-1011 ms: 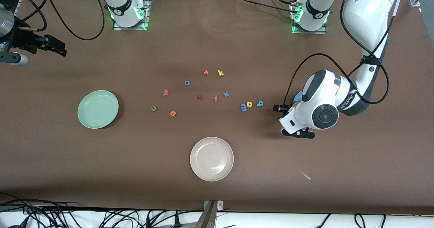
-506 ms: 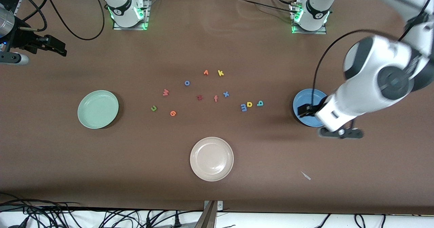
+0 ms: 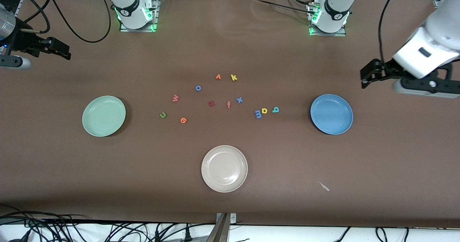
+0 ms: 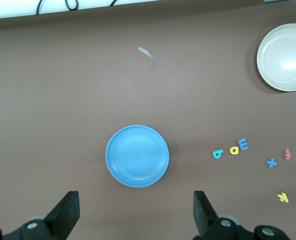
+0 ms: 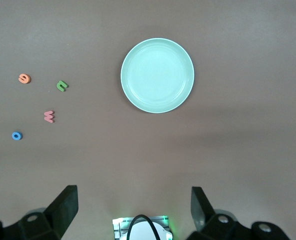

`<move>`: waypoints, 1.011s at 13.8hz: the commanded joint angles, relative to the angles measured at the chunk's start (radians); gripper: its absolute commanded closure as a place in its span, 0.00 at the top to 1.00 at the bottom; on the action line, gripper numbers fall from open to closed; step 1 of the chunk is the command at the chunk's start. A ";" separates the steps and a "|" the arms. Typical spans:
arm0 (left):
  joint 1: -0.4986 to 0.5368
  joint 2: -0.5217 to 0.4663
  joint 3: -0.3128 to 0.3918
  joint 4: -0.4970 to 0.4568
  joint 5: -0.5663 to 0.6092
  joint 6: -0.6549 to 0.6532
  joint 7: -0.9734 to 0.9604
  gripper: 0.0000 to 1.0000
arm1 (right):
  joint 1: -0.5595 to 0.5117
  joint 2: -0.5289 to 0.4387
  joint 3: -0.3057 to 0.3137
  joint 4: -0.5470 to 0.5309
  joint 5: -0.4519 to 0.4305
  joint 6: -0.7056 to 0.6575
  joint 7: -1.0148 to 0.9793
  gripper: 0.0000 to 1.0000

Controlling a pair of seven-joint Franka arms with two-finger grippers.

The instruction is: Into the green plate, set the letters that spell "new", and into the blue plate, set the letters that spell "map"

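Observation:
The olive n [image 3: 162, 115], orange e [image 3: 183, 120] and red w [image 3: 175, 97] lie on the table beside the pale green plate [image 3: 104, 116], which holds nothing. The blue m [image 3: 258, 114], yellow a [image 3: 264, 110] and teal p [image 3: 275, 109] lie in a row beside the blue plate [image 3: 331, 114], also bare inside. My left gripper [image 3: 366, 77] hangs open over bare table by the blue plate [image 4: 137, 156], holding nothing. My right gripper [image 3: 63, 49] waits open and unladen at the right arm's end, looking down on the green plate [image 5: 157, 75].
A beige-white plate [image 3: 224, 168] sits nearest the front camera. Other letters lie mid-table: dark red z [image 3: 211, 103], salmon f [image 3: 228, 104], blue x [image 3: 239, 100], yellow k [image 3: 233, 77], blue o [image 3: 198, 88]. A small white scrap [image 3: 324, 186] lies near the front edge.
The left arm rose and swung away from over the blue plate toward its own end of the table, uncovering the plate. The right arm and all letters stayed put.

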 commanded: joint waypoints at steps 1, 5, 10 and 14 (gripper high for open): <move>0.061 -0.103 -0.008 -0.153 -0.074 0.051 0.027 1.00 | -0.002 -0.008 -0.003 -0.002 0.016 -0.007 -0.013 1.00; 0.056 -0.230 -0.011 -0.344 -0.082 0.208 0.028 1.00 | -0.002 -0.008 -0.002 -0.002 0.016 -0.008 -0.013 1.00; 0.053 -0.189 -0.012 -0.274 -0.076 0.058 0.037 1.00 | -0.002 -0.009 -0.002 -0.002 0.016 -0.008 -0.013 1.00; 0.053 -0.187 -0.009 -0.262 -0.088 0.063 0.038 1.00 | -0.002 -0.008 -0.003 -0.002 0.016 -0.010 -0.011 1.00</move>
